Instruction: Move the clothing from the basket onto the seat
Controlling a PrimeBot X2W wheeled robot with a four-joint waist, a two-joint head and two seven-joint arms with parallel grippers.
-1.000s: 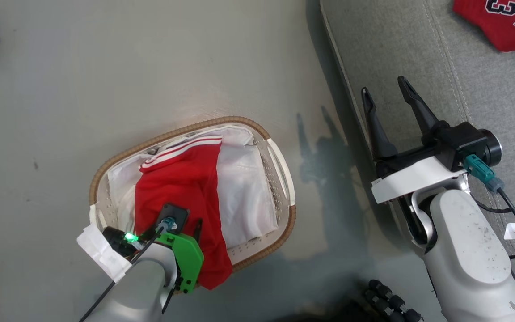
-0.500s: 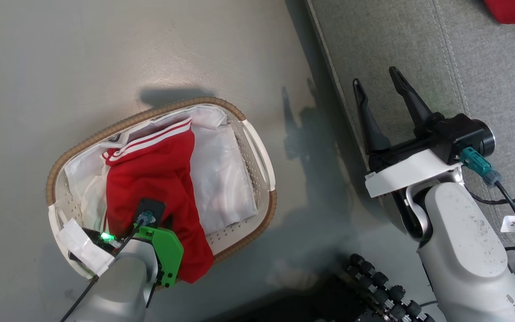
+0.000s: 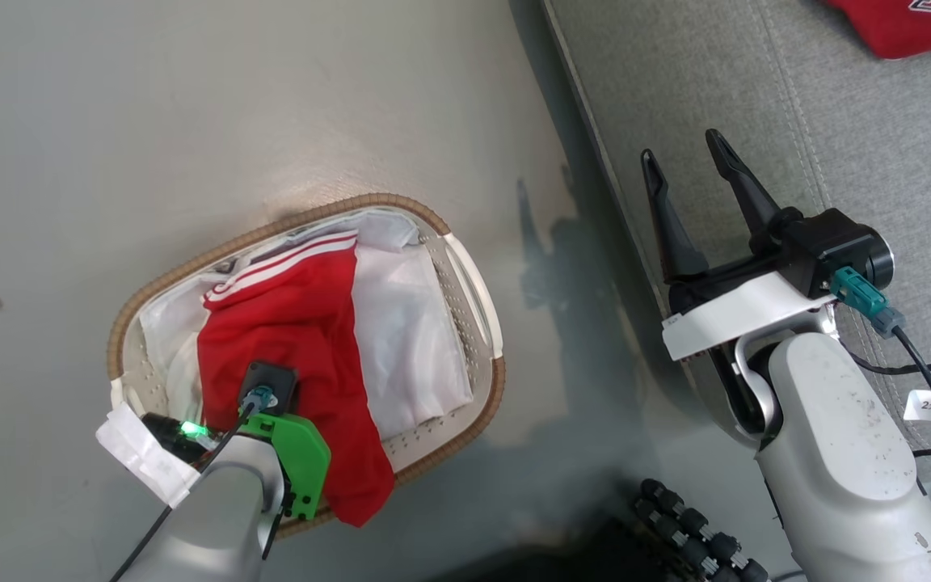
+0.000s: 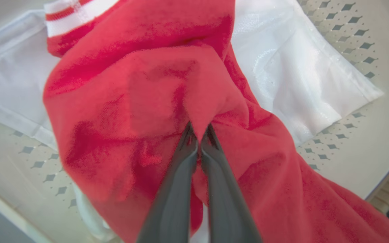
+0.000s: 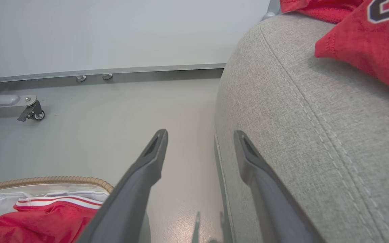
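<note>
Down inside the basket (image 3: 499, 388), your left gripper (image 4: 198, 133) has its jaws pinched shut on a fold of the striped red garment (image 4: 130, 84). Beside the seat (image 3: 837, 121) edge, your right gripper (image 3: 682, 153) hangs with jaws wide, holding nothing. The other red garment (image 3: 902, 24) lies on the seat.

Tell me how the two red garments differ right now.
The striped garment lies in the basket; the lettered garment lies on the seat. The left gripper pinches the striped garment; nothing touches the lettered garment. The striped garment has white-striped edging; the lettered garment has dark white-edged letters. Both are red.
</note>
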